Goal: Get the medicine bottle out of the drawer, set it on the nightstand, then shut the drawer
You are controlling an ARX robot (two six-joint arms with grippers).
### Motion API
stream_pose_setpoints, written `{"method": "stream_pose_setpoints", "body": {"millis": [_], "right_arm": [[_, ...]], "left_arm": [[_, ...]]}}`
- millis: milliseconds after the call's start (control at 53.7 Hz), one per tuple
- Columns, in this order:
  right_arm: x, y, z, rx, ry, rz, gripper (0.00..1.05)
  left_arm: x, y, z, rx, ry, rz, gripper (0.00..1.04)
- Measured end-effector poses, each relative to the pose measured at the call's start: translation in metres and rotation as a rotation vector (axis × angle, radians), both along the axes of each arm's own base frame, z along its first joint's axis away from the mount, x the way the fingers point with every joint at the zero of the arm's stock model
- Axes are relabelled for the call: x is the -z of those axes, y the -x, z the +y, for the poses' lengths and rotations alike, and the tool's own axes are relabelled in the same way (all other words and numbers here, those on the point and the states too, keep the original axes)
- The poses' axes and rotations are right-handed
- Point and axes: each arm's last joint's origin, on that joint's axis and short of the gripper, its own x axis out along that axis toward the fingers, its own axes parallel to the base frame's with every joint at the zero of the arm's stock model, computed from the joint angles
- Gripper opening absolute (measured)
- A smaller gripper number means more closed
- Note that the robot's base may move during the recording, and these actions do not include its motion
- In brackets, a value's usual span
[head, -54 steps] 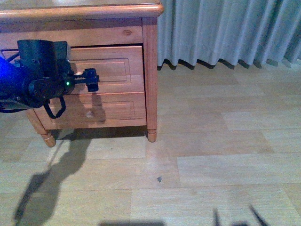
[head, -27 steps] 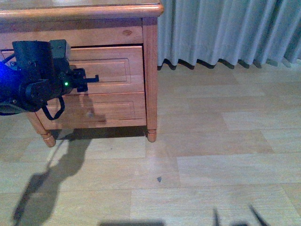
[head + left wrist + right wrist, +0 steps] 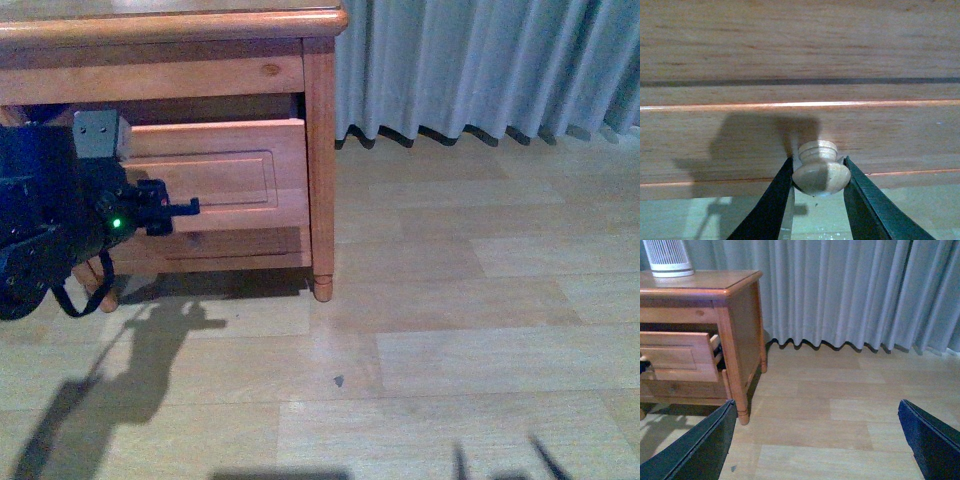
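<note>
From the front: shows the drawer (image 3: pixel 220 175) standing partway out of the nightstand (image 3: pixel 320 150), with a dark gap above its panel front and the shorter drawer (image 3: pixel 230 245) shut flush beneath it. Puts the left gripper (image 3: pixel 186 207) right against that panel front, on the side away from the nightstand's curtain-side post, at handle height, seemingly because pulling there is the only way to draw the box straight out. Hides the handle itself behind the black arm, so gives no reading of the grip. Shows nothing of the pale interior, and no medicine bottle anywhere on or around the nightstand. From the left wrist: brings the round knob (image 3: pixel 820 172) close up, pinched between two dark fingers (image 3: pixel 775 200), one pressed to each flank, with the jaws narrowed only to the knob's width. Reads as clenched on the knob, holding nothing else. Suggests the opening step, judged as under way rather than finished. From the right wrist: shows the right gripper (image 3: pixel 816 405) spread wide and bare over the plank floor (image 3: pixel 840 415), well apart from the nightstand, probably kept off to leave the drawer's path free. Shows the drawer jutting from the nightstand's front and a white ribbed cylinder (image 3: pixel 667 257) on the nightstand's top, with a grey curtain (image 3: pixel 850 290) behind. Leaves the bottle unseen; presumably inside the drawer, though cannot tell.
</note>
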Motion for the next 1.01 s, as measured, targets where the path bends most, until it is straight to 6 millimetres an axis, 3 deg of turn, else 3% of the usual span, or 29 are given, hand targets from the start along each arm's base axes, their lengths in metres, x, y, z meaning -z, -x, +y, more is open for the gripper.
{"method": "stream_pose_setpoints", "body": {"millis": [130,205,354,819,1005], "right_arm": [[0.0,0.0,0.0,0.0,0.0,0.0,0.98],[0.0,0.0,0.0,0.0,0.0,0.0,0.98],[0.0,0.0,0.0,0.0,0.0,0.0,0.98],[0.0,0.0,0.0,0.0,0.0,0.0,0.98],[0.0,0.0,0.0,0.0,0.0,0.0,0.98]], "left_arm": [[0.003,0.035,-0.004,-0.006,0.012,0.009,0.25],[0.006,0.066,-0.01,-0.018,0.028,0.02,0.25],[0.007,0.097,-0.015,-0.026,0.039,0.036,0.25],[-0.003,0.147,-0.018,-0.032,0.068,0.063,0.25],[-0.016,0.17,-0.022,-0.006,0.093,0.038,0.51]]}}
